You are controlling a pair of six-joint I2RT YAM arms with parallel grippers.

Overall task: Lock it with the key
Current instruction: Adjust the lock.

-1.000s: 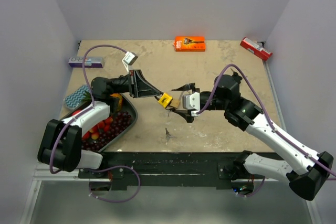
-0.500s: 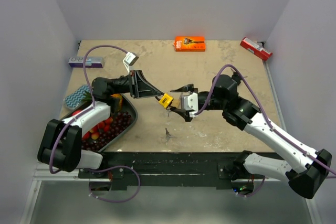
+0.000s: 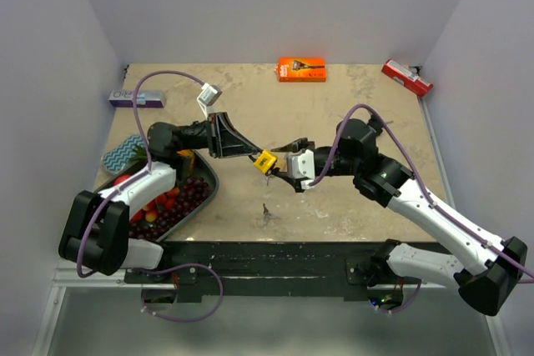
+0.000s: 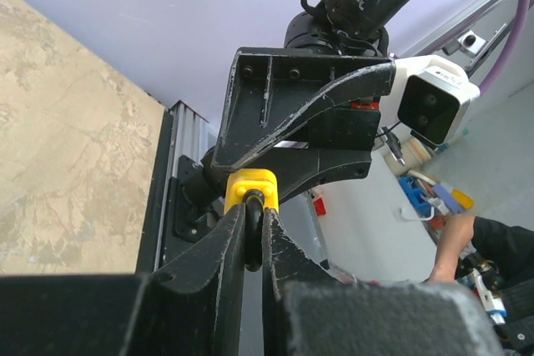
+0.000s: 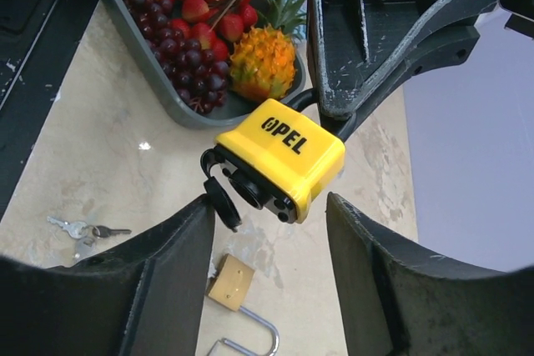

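Two grippers meet mid-air. Left gripper (image 4: pixel 253 235) is clamped on the padlock (image 5: pixel 284 156) shackle. Right gripper (image 5: pixel 269 214) is half open and empty, straddling its body, keyhole end facing it. Keys (image 3: pixel 265 213) lie on the table (image 3: pixel 350 106) below, toward the bases.

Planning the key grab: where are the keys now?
Top view: the keys lie on the table near its front edge, centre, just nearer than the yellow padlock held by the left gripper.

The tan table (image 3: pixel 350 106) carries an orange box (image 3: pixel 301 69), a red box (image 3: pixel 407 77), a purple tube (image 3: pixel 136 98), a striped sponge (image 3: pixel 123 154), a fruit tray (image 5: pixel 171 108), keys (image 3: pixel 266 213) and a brass padlock (image 5: pixel 231 283), its shackle open.
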